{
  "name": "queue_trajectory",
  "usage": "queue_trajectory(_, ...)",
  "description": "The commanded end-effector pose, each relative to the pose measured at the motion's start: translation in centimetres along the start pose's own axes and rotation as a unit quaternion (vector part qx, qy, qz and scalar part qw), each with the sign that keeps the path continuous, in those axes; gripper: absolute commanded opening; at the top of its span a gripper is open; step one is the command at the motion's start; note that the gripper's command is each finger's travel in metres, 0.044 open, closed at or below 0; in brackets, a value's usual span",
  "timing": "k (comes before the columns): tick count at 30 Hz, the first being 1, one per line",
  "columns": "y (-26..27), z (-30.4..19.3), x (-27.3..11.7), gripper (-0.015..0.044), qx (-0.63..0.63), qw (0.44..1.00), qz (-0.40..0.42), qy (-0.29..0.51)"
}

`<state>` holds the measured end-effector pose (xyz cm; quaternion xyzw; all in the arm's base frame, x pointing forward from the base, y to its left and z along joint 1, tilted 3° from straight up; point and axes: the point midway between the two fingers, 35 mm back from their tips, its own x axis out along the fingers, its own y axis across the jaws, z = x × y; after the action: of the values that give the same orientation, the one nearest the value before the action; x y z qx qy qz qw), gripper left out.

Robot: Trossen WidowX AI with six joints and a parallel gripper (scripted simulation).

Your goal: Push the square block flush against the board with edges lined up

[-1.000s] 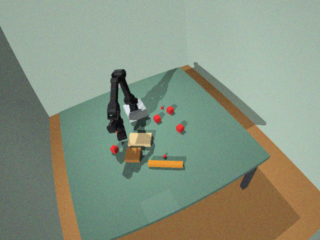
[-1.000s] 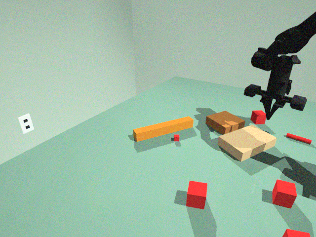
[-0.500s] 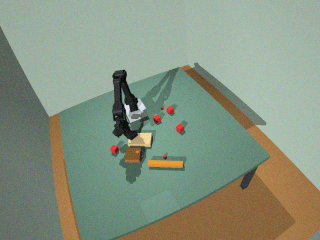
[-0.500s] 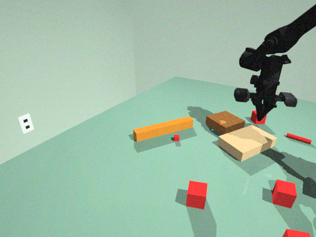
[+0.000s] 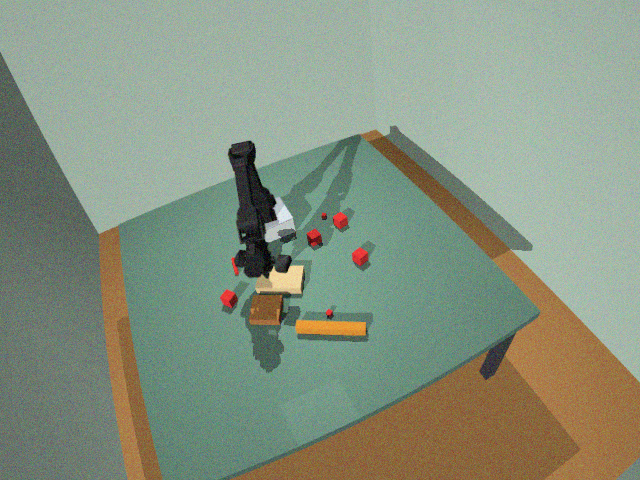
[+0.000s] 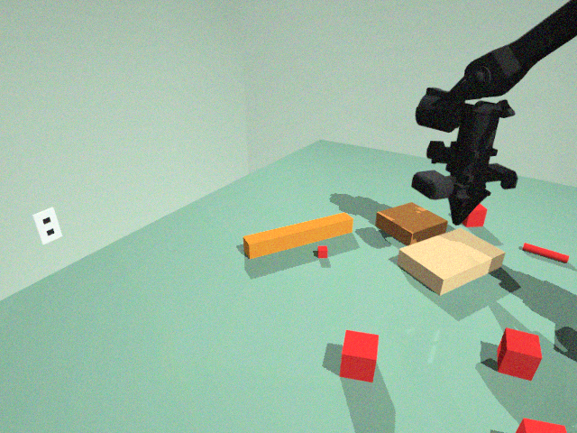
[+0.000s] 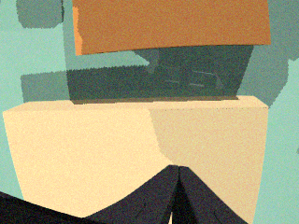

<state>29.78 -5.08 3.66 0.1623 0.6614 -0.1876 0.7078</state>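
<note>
Two pieces — block point(image 5: 266, 308) point(image 6: 409, 220) point(image 7: 173, 23) and board point(image 5: 285, 279) point(image 6: 449, 258) point(image 7: 84, 149) — lie apart; the gripper point(image 5: 266, 274) point(image 6: 459, 222) point(image 7: 176, 175), clenched and empty, could skew the board by pushing off-centre.

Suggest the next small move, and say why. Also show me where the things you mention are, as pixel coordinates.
Probably shift the shut fingers point(image 5: 264, 271) point(image 6: 460, 212) past the cream board's point(image 5: 284, 280) point(image 6: 447, 258) point(image 7: 93, 149) side farthest from the brown block point(image 5: 266, 308) point(image 6: 409, 217) point(image 7: 173, 23): a gap separates the pieces, and the fingers hang over the board, not behind it to push.
</note>
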Motion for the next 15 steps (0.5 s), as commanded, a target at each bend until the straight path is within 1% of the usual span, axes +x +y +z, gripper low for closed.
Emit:
queue_trajectory(1,1.0,-0.2,0.2,0.0000,-0.066,0.998,-0.003,0.004)
queue_trajectory(8,2.9,-0.6,0.2,0.0000,-0.186,0.983,-0.002,0.005)
queue_trajectory(15,4.8,-1.1,0.1,0.0000,-0.303,0.953,-0.001,0.005)
